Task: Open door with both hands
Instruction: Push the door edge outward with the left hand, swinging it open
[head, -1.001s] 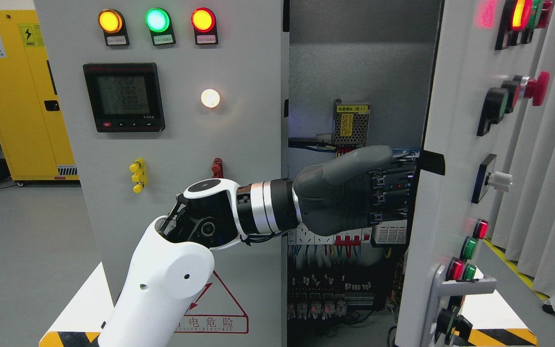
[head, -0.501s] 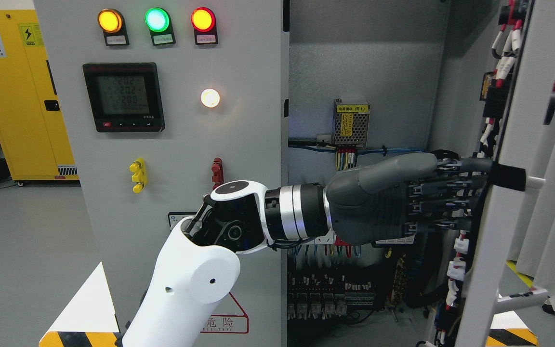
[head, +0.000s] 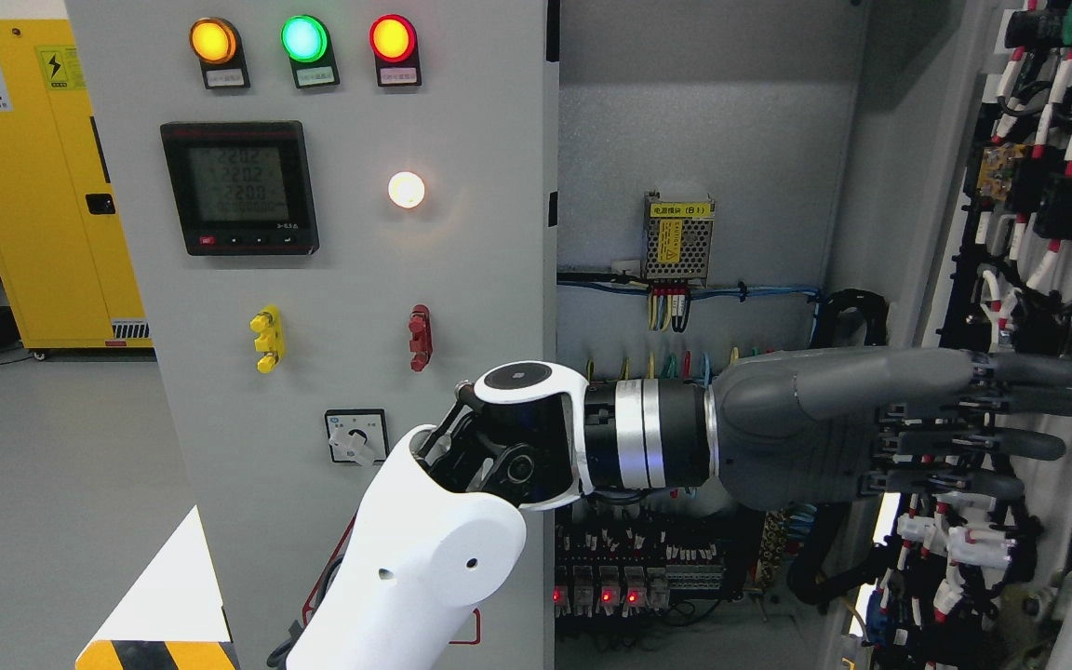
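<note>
- At three o'clock in the head view, the left hand (head: 899,428) reached across from the lower left, its fingers (head: 1029,372) stretched flat and holding nothing, laid against the wired inner face of the right door (head: 1038,279), probably to push it wider.
- That door stood swung well open at the right edge, baring the cabinet interior (head: 694,279).
- At nine o'clock, the closed left door (head: 331,279) carried lit indicator lamps (head: 303,39) and a meter (head: 240,186).
- A yellow cabinet (head: 33,186) stood beyond on grey floor.
- No right hand showed.
</note>
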Controlling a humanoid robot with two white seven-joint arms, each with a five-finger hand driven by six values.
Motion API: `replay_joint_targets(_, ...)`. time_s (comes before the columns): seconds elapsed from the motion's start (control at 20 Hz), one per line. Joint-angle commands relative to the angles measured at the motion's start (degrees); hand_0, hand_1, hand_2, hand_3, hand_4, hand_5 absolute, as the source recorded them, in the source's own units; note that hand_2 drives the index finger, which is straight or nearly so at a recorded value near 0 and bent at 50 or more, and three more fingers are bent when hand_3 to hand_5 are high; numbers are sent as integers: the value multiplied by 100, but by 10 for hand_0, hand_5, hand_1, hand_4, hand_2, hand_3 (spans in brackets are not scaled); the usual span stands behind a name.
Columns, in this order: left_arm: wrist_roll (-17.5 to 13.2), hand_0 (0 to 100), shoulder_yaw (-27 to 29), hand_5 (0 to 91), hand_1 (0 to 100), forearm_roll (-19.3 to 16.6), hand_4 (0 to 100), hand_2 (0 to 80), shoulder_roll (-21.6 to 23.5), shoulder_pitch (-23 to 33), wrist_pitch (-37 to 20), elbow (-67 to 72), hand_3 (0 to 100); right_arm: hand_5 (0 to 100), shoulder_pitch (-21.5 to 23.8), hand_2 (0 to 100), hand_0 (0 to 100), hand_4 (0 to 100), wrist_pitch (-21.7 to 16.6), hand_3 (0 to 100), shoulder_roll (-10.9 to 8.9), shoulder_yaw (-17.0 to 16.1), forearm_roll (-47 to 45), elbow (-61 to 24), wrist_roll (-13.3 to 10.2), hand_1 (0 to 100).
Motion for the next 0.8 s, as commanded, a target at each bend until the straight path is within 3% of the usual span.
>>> replay_joint_targets(0.0, 125, 120, -405, 0, 556, 2, 0, 0, -195, -88, -32, 5, 0, 0, 17, 40, 0, 0, 2, 0, 132, 2, 10, 0, -3, 500)
replay_joint_targets(0.75, 389, 120, -757, 0, 556, 196, 0, 0, -212, -598, -216, 67, 0, 0, 79, 40, 0, 0, 2, 0, 114, -7, 1, -9, -3, 500)
